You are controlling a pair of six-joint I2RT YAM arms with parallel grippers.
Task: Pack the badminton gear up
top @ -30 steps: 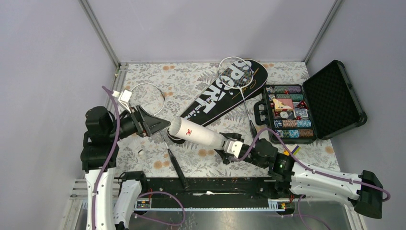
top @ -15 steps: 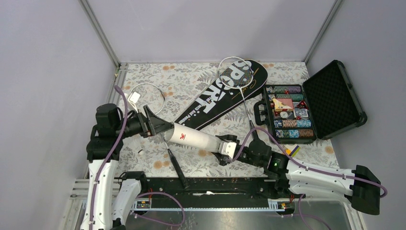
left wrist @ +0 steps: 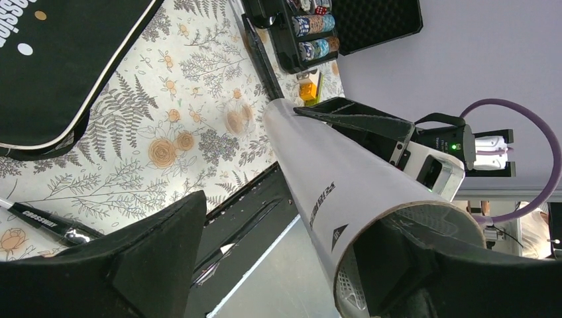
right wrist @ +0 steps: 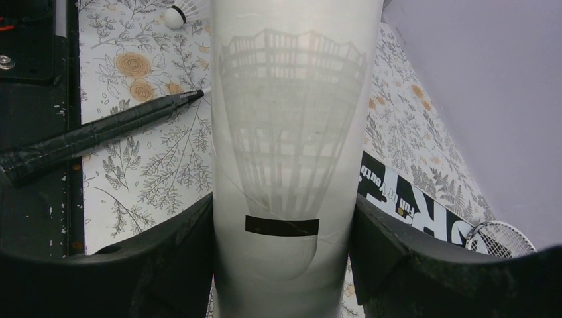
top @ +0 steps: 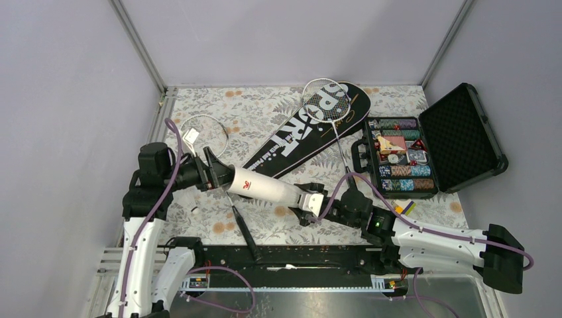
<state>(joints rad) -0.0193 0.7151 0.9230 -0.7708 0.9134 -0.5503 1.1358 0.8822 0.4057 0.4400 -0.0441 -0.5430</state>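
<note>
A white cardboard tube (top: 268, 188) hangs tilted over the floral table, and my right gripper (top: 310, 201) is shut on its closed end (right wrist: 295, 99). A shuttlecock's outline is printed on the tube wall. My left gripper (top: 217, 175) is open at the tube's open mouth (left wrist: 344, 172), one finger at or inside the rim and the other finger (left wrist: 146, 252) apart from it. A loose shuttlecock (right wrist: 175, 14) lies on the table. One racket (top: 329, 109) rests on the black SPORT bag (top: 298, 136). The other racket (top: 207, 134) lies under my left arm, handle (top: 244, 232) toward the near edge.
An open black case of poker chips (top: 424, 149) stands at the right, its lid raised. Grey walls close in the table on three sides. The black mounting rail (top: 291, 255) runs along the near edge.
My right gripper carried the tube leftward and my left arm moved right, so the tube's open mouth has closed up on the left fingers. The left jaws widened slightly.
</note>
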